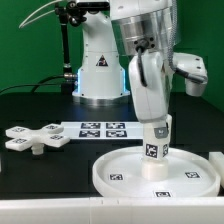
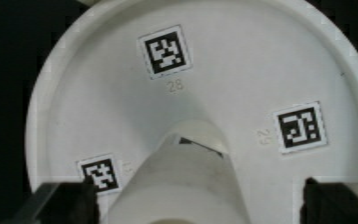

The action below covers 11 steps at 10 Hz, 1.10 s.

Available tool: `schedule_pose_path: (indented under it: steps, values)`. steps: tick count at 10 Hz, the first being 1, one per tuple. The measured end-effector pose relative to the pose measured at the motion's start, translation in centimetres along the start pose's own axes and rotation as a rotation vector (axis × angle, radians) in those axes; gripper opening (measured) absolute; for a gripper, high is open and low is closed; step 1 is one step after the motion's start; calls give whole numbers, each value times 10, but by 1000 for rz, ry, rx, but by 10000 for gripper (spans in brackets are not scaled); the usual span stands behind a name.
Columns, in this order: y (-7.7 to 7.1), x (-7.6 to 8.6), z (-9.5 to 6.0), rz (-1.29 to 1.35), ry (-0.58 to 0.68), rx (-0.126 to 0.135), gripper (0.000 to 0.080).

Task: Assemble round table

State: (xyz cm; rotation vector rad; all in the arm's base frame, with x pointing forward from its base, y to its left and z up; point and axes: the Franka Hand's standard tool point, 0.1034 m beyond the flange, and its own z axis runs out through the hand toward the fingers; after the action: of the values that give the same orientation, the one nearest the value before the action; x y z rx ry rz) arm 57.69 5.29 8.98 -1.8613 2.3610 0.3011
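Note:
The large rimmed round disc (image 1: 120,172) lies flat on the table at the front of the exterior view. It also fills the wrist view (image 2: 140,110), tags facing up. My gripper (image 1: 153,122) points straight down over the disc's middle, shut on the short cylinder leg (image 1: 155,143). The leg stands upright with its lower end at the disc's centre; I cannot tell whether it touches. In the wrist view the leg (image 2: 202,180) sits between my dark fingers (image 2: 60,203), with my gripper (image 2: 202,208) closed around it. The cross-shaped four-arm piece (image 1: 35,138) lies on the table at the exterior view's left.
The marker board (image 1: 100,128) lies flat behind the disc, between the cross piece and my arm. The robot's base (image 1: 98,70) stands at the back. Another white part's edge (image 1: 217,160) shows at the exterior view's right.

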Motion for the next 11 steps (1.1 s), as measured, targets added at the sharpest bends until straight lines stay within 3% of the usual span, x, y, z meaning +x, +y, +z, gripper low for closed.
schedule_pose_path:
  steps: [1,7,8,11]
  values:
    - [2,-1,0,-56,-4,-35,634]
    - [2,-2,2,-567,-15,-38,649]
    - [3,0,-1,-722,-7,-78,649]
    - [-9,-1,-10,-1151,20,-96,649]
